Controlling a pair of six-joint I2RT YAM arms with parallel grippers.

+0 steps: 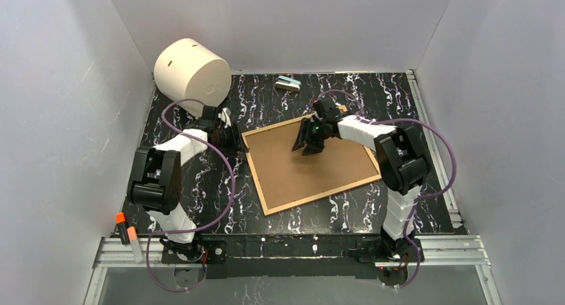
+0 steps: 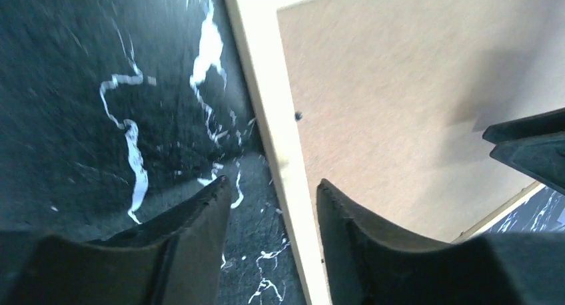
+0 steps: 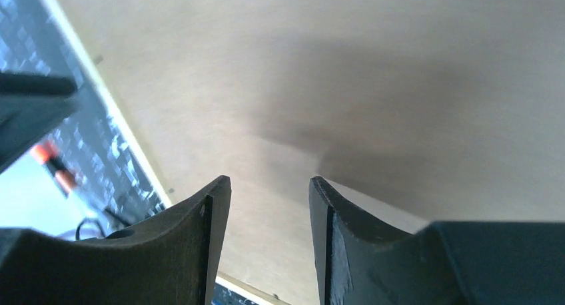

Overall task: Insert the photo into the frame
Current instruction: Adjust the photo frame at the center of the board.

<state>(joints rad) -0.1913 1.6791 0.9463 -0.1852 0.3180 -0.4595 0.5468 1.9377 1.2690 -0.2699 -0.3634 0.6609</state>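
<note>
**Frame face-down at centre, a hand at its left edge and a hand over its back**

We see the frame (image 1: 310,160) lying flat on the desk (image 1: 393,98) at picture centre, brown fibreboard back up inside thin pale wood edges. Its long axis runs left to right, rising slightly to the right. The left hand (image 1: 233,137) sits at the upper-left corner, fingers spread either side of the wood edge and gripping nothing. The right hand (image 1: 308,145) hangs over the upper middle of the back, also spread and empty. It is the nearer one for pressing the board. The photo shows in no view, and we cannot tell whether it lies under the back.
</note>
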